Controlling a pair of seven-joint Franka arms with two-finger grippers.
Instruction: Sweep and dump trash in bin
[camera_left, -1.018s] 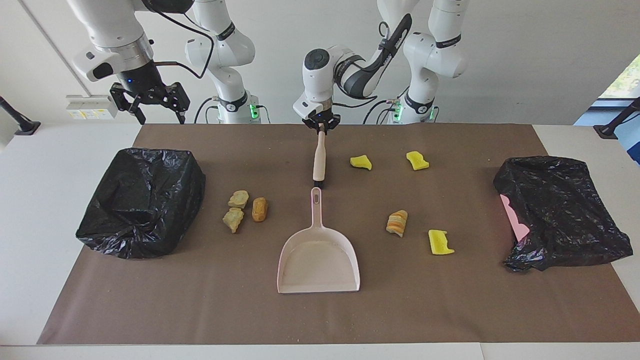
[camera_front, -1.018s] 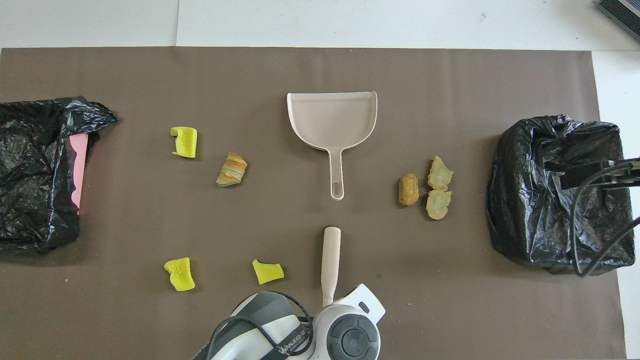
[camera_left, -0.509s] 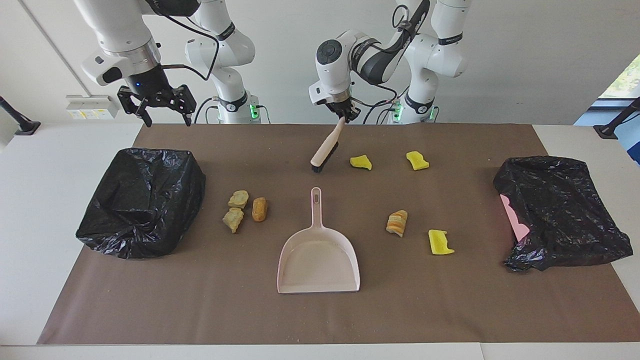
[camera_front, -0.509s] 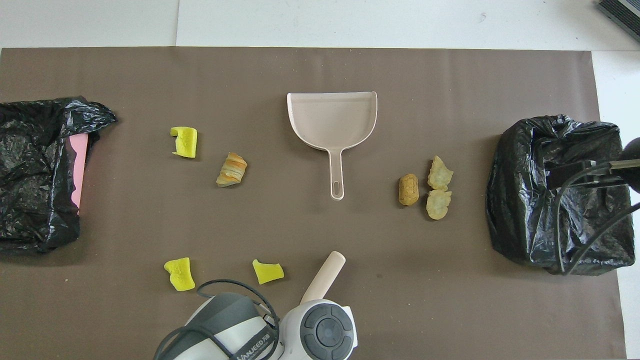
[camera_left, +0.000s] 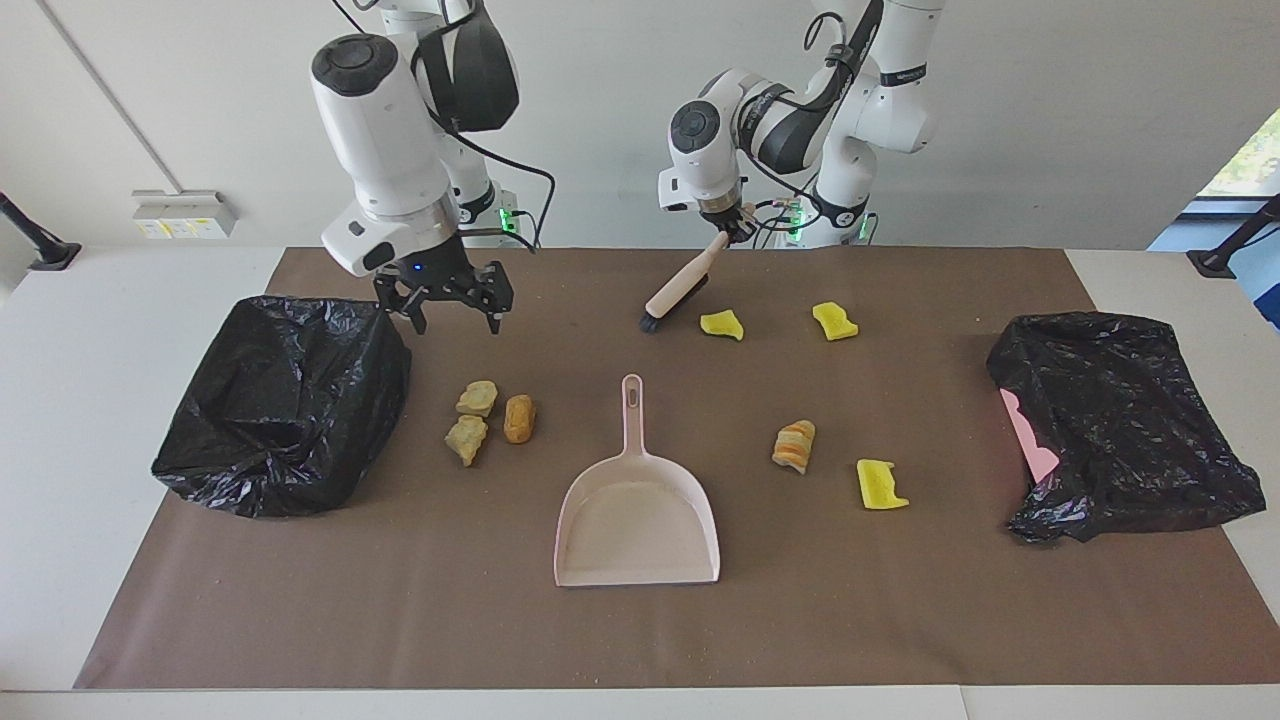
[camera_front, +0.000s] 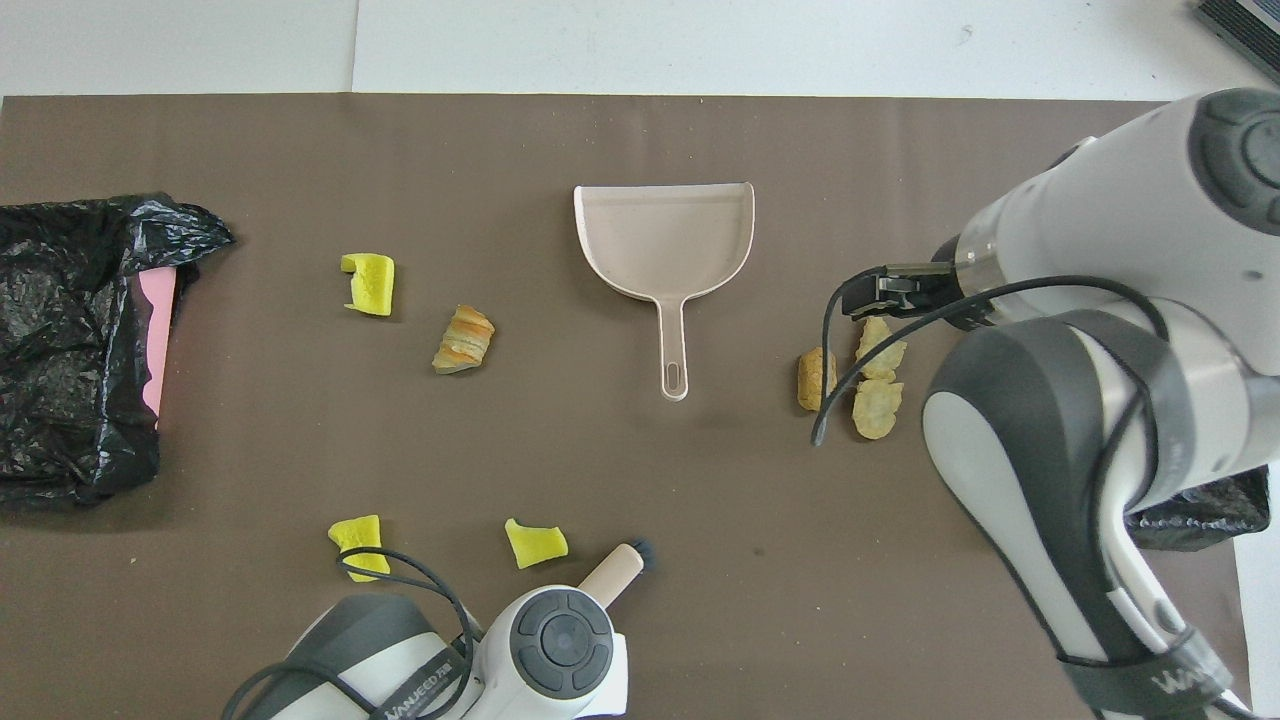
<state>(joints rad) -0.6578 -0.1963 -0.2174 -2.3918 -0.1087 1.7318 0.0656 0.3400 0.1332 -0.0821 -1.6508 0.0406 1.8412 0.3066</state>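
My left gripper (camera_left: 727, 236) is shut on the end of a cream-handled brush (camera_left: 675, 290), which slants down with its dark bristles low beside a yellow scrap (camera_left: 721, 324). Two more yellow scraps (camera_left: 835, 320) (camera_left: 881, 485) and a striped chunk (camera_left: 795, 445) lie toward the left arm's end. Three bread-like lumps (camera_left: 478, 398) (camera_left: 519, 418) (camera_left: 466, 438) lie toward the right arm's end. My right gripper (camera_left: 455, 318) hangs open over the mat between those lumps and the black-bagged bin (camera_left: 285, 400). In the overhead view the left wrist hides its gripper above the brush (camera_front: 613, 570).
A pink dustpan (camera_left: 631, 420) lies mid-mat, its handle pointing toward the robots. A second black-bagged bin (camera_left: 1120, 420) with pink showing sits at the left arm's end. Fine crumbs speckle the brown mat (camera_left: 900, 620). In the overhead view the right arm covers most of its bin (camera_front: 1190, 510).
The left gripper raised and tilted the brush, carrying it toward the left arm's end. The right arm swung from over the bin's robot-side edge toward the bread lumps and came lower.
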